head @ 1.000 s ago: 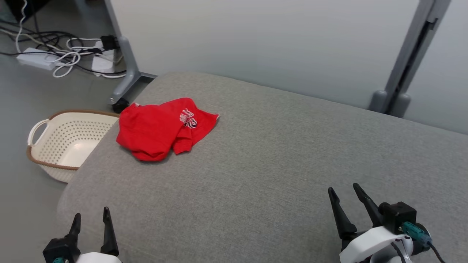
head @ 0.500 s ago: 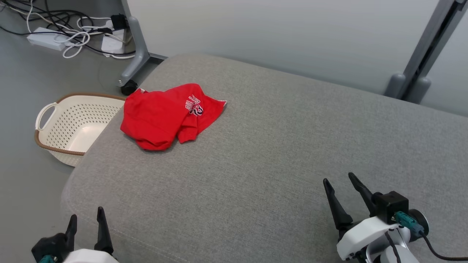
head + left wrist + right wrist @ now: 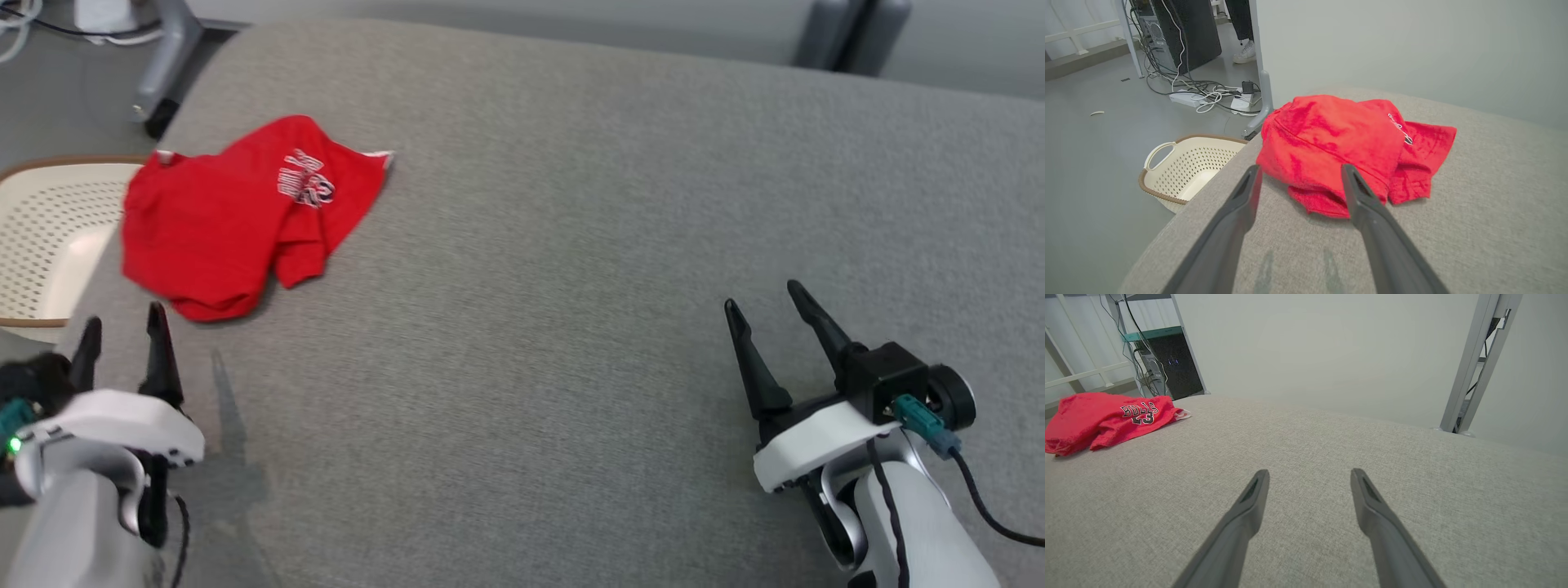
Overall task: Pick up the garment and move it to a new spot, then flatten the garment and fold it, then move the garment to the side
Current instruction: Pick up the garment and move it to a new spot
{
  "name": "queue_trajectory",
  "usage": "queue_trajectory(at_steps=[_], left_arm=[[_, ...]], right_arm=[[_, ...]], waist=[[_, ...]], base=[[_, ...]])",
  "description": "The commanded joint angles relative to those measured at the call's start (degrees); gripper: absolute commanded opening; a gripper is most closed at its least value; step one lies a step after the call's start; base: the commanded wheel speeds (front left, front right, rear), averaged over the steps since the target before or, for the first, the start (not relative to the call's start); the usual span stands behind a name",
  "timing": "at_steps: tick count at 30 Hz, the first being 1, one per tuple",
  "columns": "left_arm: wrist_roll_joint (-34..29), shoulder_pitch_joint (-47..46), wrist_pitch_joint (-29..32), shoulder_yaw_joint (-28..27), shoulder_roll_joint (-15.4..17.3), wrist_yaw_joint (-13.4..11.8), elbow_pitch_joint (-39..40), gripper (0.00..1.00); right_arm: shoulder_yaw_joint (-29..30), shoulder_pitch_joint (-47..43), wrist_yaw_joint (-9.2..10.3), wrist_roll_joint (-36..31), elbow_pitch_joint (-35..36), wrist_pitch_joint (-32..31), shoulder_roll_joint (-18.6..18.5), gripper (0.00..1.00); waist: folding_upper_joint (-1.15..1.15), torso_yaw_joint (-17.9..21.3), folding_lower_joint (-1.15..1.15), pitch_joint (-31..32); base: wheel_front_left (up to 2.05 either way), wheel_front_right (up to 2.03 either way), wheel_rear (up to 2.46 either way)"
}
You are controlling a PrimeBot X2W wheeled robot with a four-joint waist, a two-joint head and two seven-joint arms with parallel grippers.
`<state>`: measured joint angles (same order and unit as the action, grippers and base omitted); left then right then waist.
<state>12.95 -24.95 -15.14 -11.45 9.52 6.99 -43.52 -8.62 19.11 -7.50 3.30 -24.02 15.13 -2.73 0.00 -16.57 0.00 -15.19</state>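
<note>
- Head view: a grey, woven, padded bench [image 3: 571,245] spans the frame. The crumpled red garment [image 3: 212,229] lies at 10 o'clock near its rounded edge. A perforated cream basket [image 3: 41,237] stands on the floor [image 3: 73,98] at 9. The left claw [image 3: 122,317] at 8 and the right claw [image 3: 761,296] at 4 are both spread wide and empty.
- Left wrist view: the garment sits at 12, just beyond the parted fingers. Cables [image 3: 1208,90] tangle on the smooth floor at 11.
- Right wrist view: the garment lies at 10, well apart from the claw. There is a pale wall [image 3: 1310,347] at 12 and a metal post [image 3: 1474,363] at 1.
</note>
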Motion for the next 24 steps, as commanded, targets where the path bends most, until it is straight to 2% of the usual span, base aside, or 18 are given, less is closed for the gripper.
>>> queue_trajectory(at_steps=[1,5,11,16,17,18,19,24], left_arm=[[-0.04,-2.50,0.01,0.20,1.27,0.22,-1.48,1.00],[0.69,-8.01,0.03,1.40,4.91,0.50,-8.06,1.00],[2.71,-14.66,1.35,3.31,8.46,0.47,-16.68,1.00],[3.34,-17.55,2.92,4.71,9.90,0.49,-21.06,1.00],[3.52,-18.07,3.44,4.82,10.02,0.49,-22.16,0.96],[3.71,-18.33,3.81,5.01,10.04,0.50,-23.17,0.63],[3.76,-18.66,3.72,5.35,10.01,0.50,-23.77,0.00],[4.60,-20.23,1.81,6.78,9.79,0.52,-24.10,0.00]], right_arm=[[0.05,0.92,0.02,-0.58,0.60,0.01,-0.39,1.00],[0.61,2.00,0.02,-1.61,1.39,0.01,-0.38,1.00],[1.40,3.34,0.02,-2.34,1.84,0.01,-0.35,1.00],[1.71,3.75,0.02,-2.33,2.32,0.00,-0.39,1.00],[1.82,3.65,0.02,-2.22,2.43,-0.01,-0.42,1.00],[1.82,3.51,0.02,-2.30,2.54,-0.01,-0.42,1.00],[1.94,3.41,0.02,-2.19,2.52,-0.02,-0.45,1.00],[2.49,3.20,0.02,-1.45,2.11,-0.02,-0.45,1.00]], waist=[[0.00,3.70,0.00,-3.74],[0.00,6.17,0.00,-6.20],[0.00,9.56,0.00,-9.36],[0.00,11.19,0.00,-11.32],[0.00,11.44,0.00,-11.62],[0.00,11.68,0.00,-11.78],[0.00,11.92,0.00,-11.88],[0.00,12.38,0.00,-10.95]], base=[[0.00,0.00,0.00],[0.00,0.00,0.00],[0.00,0.00,0.00],[0.00,0.00,0.00],[0.00,0.00,0.00],[0.00,0.00,0.00],[0.00,0.00,0.00],[0.00,0.00,0.00]])
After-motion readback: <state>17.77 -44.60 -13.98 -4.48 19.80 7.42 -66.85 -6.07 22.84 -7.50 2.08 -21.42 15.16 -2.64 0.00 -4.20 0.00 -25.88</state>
